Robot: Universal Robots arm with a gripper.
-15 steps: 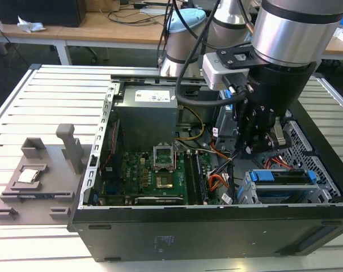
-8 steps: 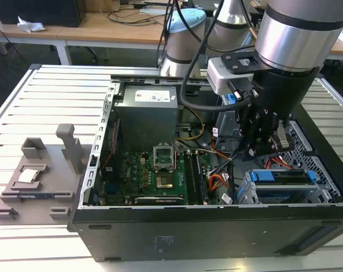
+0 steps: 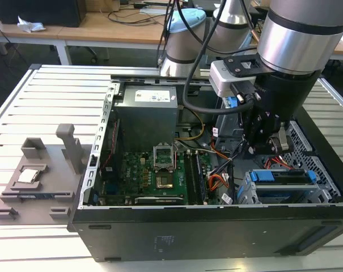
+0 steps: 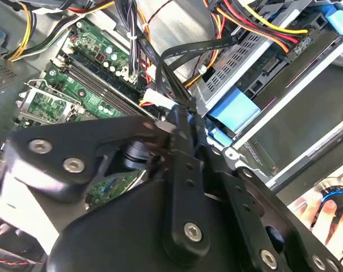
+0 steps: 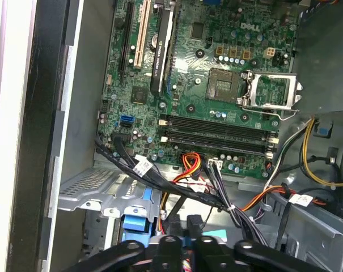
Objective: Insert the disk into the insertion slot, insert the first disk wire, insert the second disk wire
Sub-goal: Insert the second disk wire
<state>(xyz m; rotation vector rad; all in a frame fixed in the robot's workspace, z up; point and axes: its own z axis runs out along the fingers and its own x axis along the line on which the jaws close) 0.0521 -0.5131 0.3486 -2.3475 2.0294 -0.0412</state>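
The disk (image 3: pixel 266 176), silver in its bright blue carrier, sits inside the insertion slot (image 3: pixel 246 194), a perforated silver cage at the case's near corner on the exterior view's right. My gripper (image 3: pixel 263 141) hangs just above the cage's back end, among the cables. In the second wrist view the black fingers (image 4: pixel 181 122) are partly open, closing around the end of a flat black disk wire (image 4: pixel 185 54), close to the carrier's blue tab (image 4: pixel 234 107). The first wrist view has the gripper (image 5: pixel 182 231) over the cage (image 5: pixel 97 184), with the black wire (image 5: pixel 176 208) running into it.
The open black computer case (image 3: pixel 177 229) lies on a slatted metal table. Inside are the green motherboard (image 3: pixel 154 170), the grey power supply (image 3: pixel 145 110) and bundles of red, orange and yellow cables (image 3: pixel 216 182) beside the cage. A grey fixture block (image 3: pixel 41 170) stands to the left.
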